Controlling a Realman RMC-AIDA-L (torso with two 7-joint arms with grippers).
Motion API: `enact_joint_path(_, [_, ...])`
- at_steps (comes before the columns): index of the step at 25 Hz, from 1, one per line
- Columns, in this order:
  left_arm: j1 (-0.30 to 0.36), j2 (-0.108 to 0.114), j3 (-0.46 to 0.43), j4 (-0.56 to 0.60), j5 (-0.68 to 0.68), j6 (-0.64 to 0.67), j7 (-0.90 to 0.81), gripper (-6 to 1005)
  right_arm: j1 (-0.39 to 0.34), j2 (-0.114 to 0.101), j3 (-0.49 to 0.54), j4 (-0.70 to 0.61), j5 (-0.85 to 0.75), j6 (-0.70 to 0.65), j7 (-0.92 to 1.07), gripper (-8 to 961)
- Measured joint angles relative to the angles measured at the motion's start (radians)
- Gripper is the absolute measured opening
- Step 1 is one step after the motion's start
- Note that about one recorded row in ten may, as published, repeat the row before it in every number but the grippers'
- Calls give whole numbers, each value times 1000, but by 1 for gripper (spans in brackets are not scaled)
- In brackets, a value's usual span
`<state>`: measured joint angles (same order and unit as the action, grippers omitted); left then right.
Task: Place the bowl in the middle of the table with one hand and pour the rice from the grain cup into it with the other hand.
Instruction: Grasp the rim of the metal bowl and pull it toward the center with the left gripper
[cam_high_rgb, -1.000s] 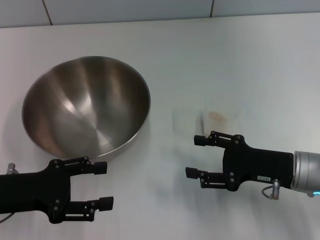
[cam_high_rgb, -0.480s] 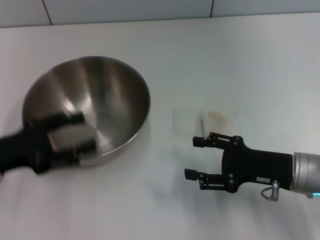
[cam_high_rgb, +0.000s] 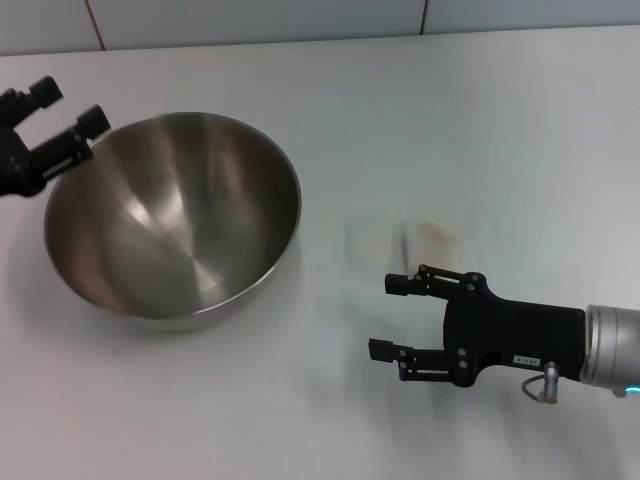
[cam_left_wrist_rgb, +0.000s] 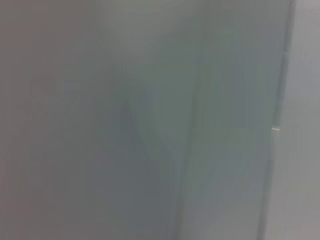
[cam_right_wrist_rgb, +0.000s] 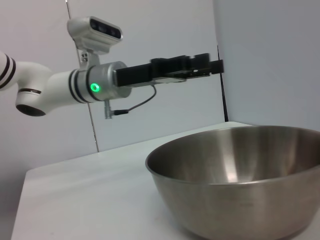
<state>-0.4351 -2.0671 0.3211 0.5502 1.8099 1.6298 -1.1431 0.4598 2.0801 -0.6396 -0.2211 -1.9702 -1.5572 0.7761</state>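
Head view, your left first: one left gripper (cam_high_rgb: 62, 112) hangs above the far left rim of the single bowl (cam_high_rgb: 172, 225), jaws spread, holding nothing. You have one nearly see-through grain cup (cam_high_rgb: 368, 243) right of the bowl on the table (cam_high_rgb: 500, 120). One right gripper (cam_high_rgb: 392, 318) hovers nearer, jaws spread, empty.

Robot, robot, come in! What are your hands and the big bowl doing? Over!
Left end effector open, raised beside far-left rim of bowl, not touching. Right end effector open, low over table. Bowl empty. Nothing blocking.
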Motion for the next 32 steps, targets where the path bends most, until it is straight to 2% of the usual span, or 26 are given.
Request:
enact_joint_path(1, [-8,0,0,-13,-25,-47,9,801,-2,0,0,0,0,-1,0,795])
enact_joint_path(6, [-20,1,4,-18,-49,-112,16,799,-1,0,0,0,-1,-3,-1,795])
enact_joint_path(16, [-26,4,10,-4,-46,-154,3,796,3,0,2,0,4,-8,-3,794])
enact_joint_path(18, [-31,8,99,84,-15,-223,-94,795,3,0,3,0,4,-8,-3,795])
enact_joint_path(20, [-31,8,118,102,-9,-232,-112,795,4,0,3,-1,4,-8,-3,795])
enact_joint_path(21, [-30,8,205,213,55,-276,-232,794,4,0,5,-1,5,-8,-3,795])
enact_joint_path(25, [-33,8,242,293,134,-295,-327,793,5,0,6,-2,5,-8,-3,795])
enact_joint_path(26, [-52,9,265,368,256,-301,-432,793,5,0,8,-2,5,-8,-3,795])
enact_joint_path(29, [-89,8,280,419,402,-294,-539,792,5,0,10,-1,5,-8,-3,795])
enact_joint_path(32, [-114,9,282,427,480,-287,-591,791,5,0,10,0,5,-8,-3,794])
